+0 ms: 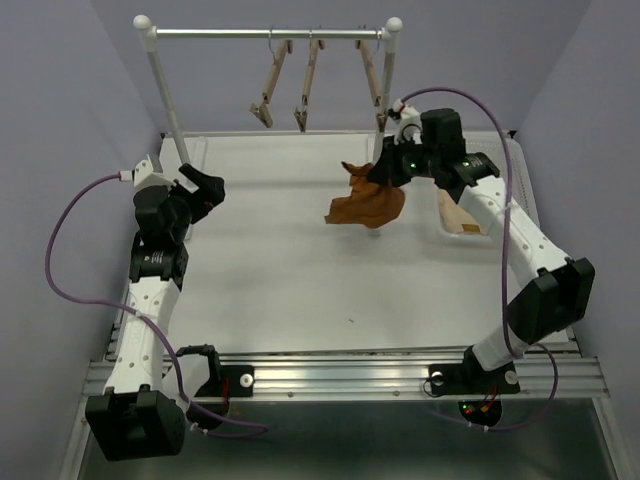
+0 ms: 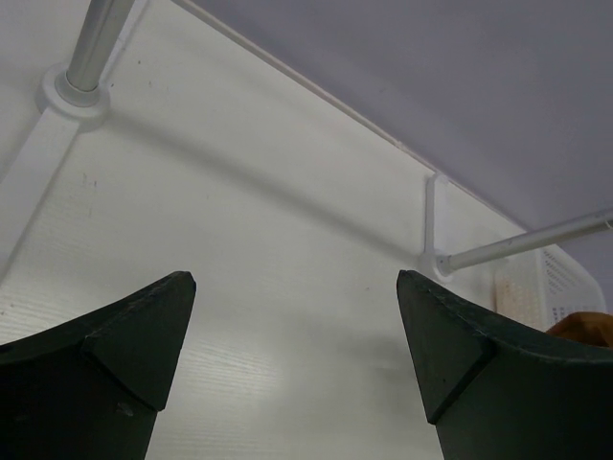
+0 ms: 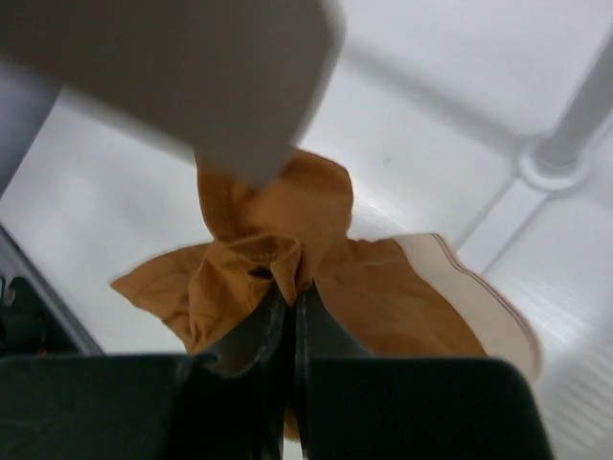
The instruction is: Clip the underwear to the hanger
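The rust-brown underwear hangs bunched from my right gripper above the table's back right. In the right wrist view the gripper is shut on a fold of the underwear, whose tan waistband trails to the right. Three wooden clip hangers hang from the rail at the back; the right one is nearest the right gripper. My left gripper is open and empty at the table's left, its fingers spread over bare white table.
The rack's rail stands on white posts at the table's back. A white basket holding a pale cream garment sits at the back right, beside the right arm. The basket also shows in the left wrist view.
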`<move>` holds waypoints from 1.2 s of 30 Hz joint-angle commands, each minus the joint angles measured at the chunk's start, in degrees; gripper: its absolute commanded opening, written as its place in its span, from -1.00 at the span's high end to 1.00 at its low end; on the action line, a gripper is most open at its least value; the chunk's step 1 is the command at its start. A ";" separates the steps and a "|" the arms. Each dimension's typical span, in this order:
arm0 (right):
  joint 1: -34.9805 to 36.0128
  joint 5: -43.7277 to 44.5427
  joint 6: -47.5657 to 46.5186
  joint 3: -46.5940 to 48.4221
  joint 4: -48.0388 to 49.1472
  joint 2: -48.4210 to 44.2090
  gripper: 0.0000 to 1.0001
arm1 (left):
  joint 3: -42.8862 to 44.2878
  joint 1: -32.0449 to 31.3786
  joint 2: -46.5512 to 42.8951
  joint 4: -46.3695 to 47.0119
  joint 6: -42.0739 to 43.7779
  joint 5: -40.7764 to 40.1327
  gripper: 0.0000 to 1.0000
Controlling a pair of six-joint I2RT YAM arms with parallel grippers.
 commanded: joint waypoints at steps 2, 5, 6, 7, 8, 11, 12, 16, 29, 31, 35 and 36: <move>7.13 -1.87 -1.91 1.06 4.87 3.18 0.95 | -1.34 -0.34 -3.06 2.06 -1.19 1.65 -0.98; 11.87 1.20 -3.57 2.64 8.04 6.87 0.95 | -1.17 -0.43 -2.98 1.09 -1.54 1.04 -0.98; 12.84 1.82 -4.28 2.12 9.09 8.10 0.96 | -0.82 -0.43 -2.80 0.48 -1.54 0.86 -0.98; 13.81 3.14 -4.55 0.90 12.05 8.20 0.96 | -0.55 -0.52 -2.71 0.21 -1.54 0.51 -0.98; 15.04 5.32 -5.07 -0.85 13.91 8.02 0.97 | -0.29 -0.52 -2.28 -0.05 -1.63 0.34 -0.98; 15.05 7.02 -3.68 -16.18 20.67 5.04 0.82 | -0.02 -0.52 -1.84 -0.49 -1.89 -0.37 -0.98; 15.05 7.36 -2.80 -19.64 21.83 3.81 0.76 | -0.02 -0.61 -1.75 -0.49 -1.89 -0.54 -0.98; 15.58 9.64 2.47 -33.43 22.28 -5.74 -0.08 | -0.55 -0.52 -1.48 -2.69 -2.42 -1.16 -0.98; 16.19 21.53 7.85 -30.50 16.14 -11.24 -1.00 | 2.43 -12.29 8.43 -6.11 -1.63 -8.79 -0.98; 18.03 21.69 5.66 -27.42 14.56 -6.94 -1.00 | 4.28 -13.96 10.46 -6.64 -1.89 -8.55 -0.98; 25.50 25.12 -5.30 -22.59 11.21 -1.04 -1.00 | 5.34 -14.76 14.51 -6.64 -2.77 -7.40 -0.98; 28.38 26.08 -7.95 -21.80 10.51 0.01 -1.00 | 4.99 -14.85 14.86 -6.56 -2.95 -7.40 -0.98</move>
